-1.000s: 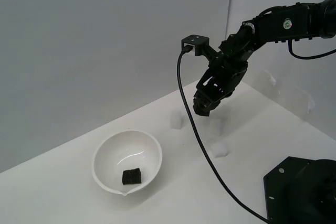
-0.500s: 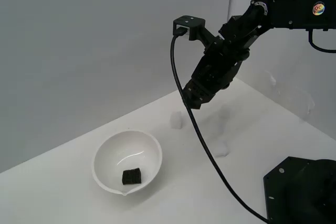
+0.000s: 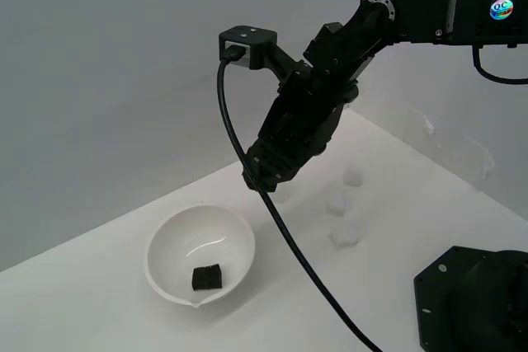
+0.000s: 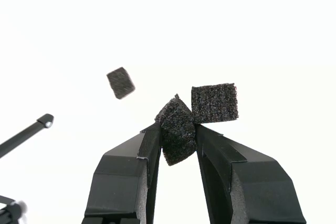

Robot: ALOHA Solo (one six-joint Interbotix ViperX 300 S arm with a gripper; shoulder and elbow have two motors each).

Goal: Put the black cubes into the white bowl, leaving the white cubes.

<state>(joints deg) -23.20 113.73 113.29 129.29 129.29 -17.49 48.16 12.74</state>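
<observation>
1 black cube (image 3: 207,276) already lies in the bowl (image 3: 239,237), so 1 of the 3 placements is done. The gripper (image 4: 177,132) has its jaws clamped on a 2nd black cube (image 4: 177,136), pinched cornerwise between the fingertips, as the wrist view shows; in the exterior view the gripper (image 3: 262,177) hangs in the air, above and just to the exterior view's right of the bowl rim, not over the middle of it. Beyond the held cube the wrist view shows 2 more black cubes: one (image 4: 214,103) hanging against the held cube and one (image 4: 121,82) farther off; the farther one is probably the cube in the bowl, but the washed-out white background hides any rim. 3 white cubes (image 3: 346,233) sit on the table on the far side of the gripper from the bowl, apart from it and untouched. Judging from this, the carry of cube 2 is about to end in a drop, and no black cube remains to fetch afterwards.
</observation>
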